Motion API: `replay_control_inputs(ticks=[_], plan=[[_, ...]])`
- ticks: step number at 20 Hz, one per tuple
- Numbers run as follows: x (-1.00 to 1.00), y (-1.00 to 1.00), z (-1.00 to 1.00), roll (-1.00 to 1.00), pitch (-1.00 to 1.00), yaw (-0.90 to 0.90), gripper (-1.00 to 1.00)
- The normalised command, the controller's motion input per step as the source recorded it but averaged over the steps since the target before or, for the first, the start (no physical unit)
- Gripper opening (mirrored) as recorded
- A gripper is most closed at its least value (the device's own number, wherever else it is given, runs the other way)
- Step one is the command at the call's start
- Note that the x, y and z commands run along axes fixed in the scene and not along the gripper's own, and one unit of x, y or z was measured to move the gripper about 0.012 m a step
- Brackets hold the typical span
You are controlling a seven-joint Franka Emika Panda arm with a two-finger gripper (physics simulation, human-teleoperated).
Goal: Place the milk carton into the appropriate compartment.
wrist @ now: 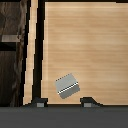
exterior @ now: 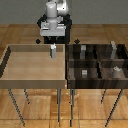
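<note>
The milk carton [exterior: 53,50] is a small whitish-grey box standing upright in the light wooden tray [exterior: 30,81], near its far right part. My gripper [exterior: 52,42] hangs straight above the carton, jaws open, apart from it. In the wrist view the carton's top [wrist: 67,86] shows turned at an angle, below and between my two fingertips [wrist: 40,103], which stand wide apart; my gripper [wrist: 64,103] holds nothing.
A dark wooden bin [exterior: 68,67] with several compartments stands at the exterior view's right of the tray, on thin legs. Darker grey little blocks sit in it [exterior: 84,73], [exterior: 116,70], [exterior: 113,46]. Its edge shows in the wrist view [wrist: 10,50].
</note>
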Motion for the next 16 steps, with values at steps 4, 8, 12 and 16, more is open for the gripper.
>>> replay_control_inputs(ticks=[4, 8, 12, 16], plan=[[0.0, 0.0, 0.0, 0.0, 0.0, 0.0, 1.0], [0.0, 0.0, 0.0, 0.0, 0.0, 0.0, 1.0], [0.0, 0.0, 0.0, 0.0, 0.0, 0.0, 1.0], [0.0, 0.0, 0.0, 0.0, 0.0, 0.11, 1.0]])
